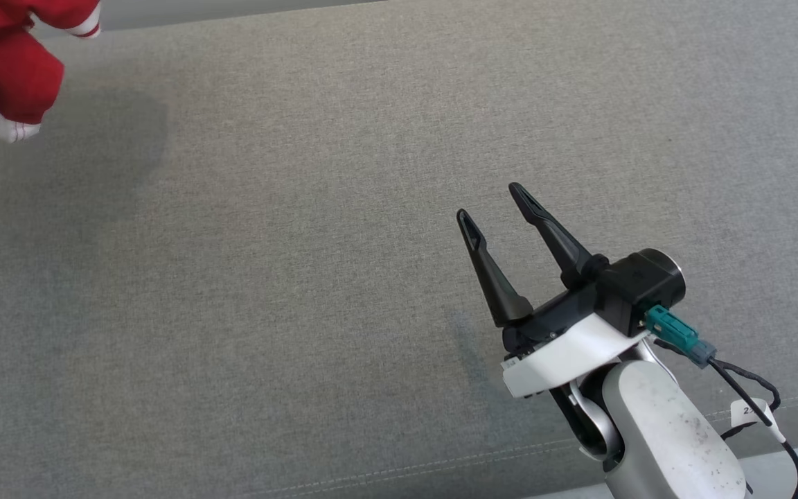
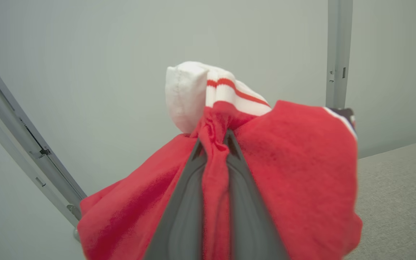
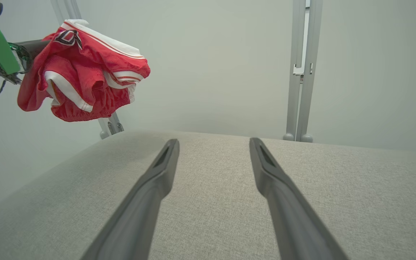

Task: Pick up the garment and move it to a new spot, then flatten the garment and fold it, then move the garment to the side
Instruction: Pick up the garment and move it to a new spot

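Left gripper (image 2: 215,139): clamped on bunched fold of red-and-white garment (image 2: 302,162).
Garment position: suspended clear above grey fabric surface (image 1: 302,277), far left.
Right gripper (image 1: 488,201): fully spread, empty, above surface.

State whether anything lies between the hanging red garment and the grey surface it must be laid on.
Nothing visible does. The left gripper is shut on the garment, which hangs above the grey surface. The right gripper, open, stands apart to the garment's right.
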### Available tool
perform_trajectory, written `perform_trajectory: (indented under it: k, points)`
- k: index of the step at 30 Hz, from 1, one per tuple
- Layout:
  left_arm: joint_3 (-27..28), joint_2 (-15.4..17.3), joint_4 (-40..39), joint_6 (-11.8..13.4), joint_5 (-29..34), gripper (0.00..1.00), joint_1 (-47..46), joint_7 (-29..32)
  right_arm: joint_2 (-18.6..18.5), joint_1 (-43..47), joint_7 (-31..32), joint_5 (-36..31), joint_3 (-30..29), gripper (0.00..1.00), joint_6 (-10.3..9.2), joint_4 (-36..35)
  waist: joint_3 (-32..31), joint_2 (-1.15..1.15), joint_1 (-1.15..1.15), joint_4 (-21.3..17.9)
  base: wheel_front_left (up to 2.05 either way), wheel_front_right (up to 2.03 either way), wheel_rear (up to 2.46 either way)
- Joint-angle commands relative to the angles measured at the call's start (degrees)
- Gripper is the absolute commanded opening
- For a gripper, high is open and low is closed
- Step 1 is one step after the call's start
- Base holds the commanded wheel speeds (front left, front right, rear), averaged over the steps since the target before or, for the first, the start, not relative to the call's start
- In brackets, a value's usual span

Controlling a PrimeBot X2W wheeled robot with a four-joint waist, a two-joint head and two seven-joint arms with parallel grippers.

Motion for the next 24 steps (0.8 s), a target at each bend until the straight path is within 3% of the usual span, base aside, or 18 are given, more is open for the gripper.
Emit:
perform_trajectory:
  k: [1,10,16,24]
  points:
    - [-0.33,-0.47,-1.04,-0.06,-0.26,0.0,-0.99,-0.11,-0.19,0.59,-0.42,0.48,-0.24,1.0,-0.01,0.24,-0.59,0.0,0.0,-0.64,0.0,0.0,0.0]
    - [-3.63,-4.53,-12.09,1.1,0.2,0.0,1.14,2.74,-0.17,0.23,-2.08,1.55,-1.22,1.0,-0.01,1.36,-1.44,0.0,0.0,-3.48,0.0,0.0,0.0]
    - [-6.29,-8.9,-19.96,3.18,0.0,0.0,3.4,4.38,-0.17,0.36,-3.05,1.98,-2.1,1.0,-0.01,1.71,-1.02,0.0,0.0,-6.29,0.0,0.0,0.0]
    - [-9.81,-14.71,-23.21,5.12,-0.51,0.0,7.72,4.21,-0.16,0.39,-3.65,2.03,-3.18,1.0,-0.02,1.95,0.3,0.0,0.0,-8.59,0.0,0.0,0.0]
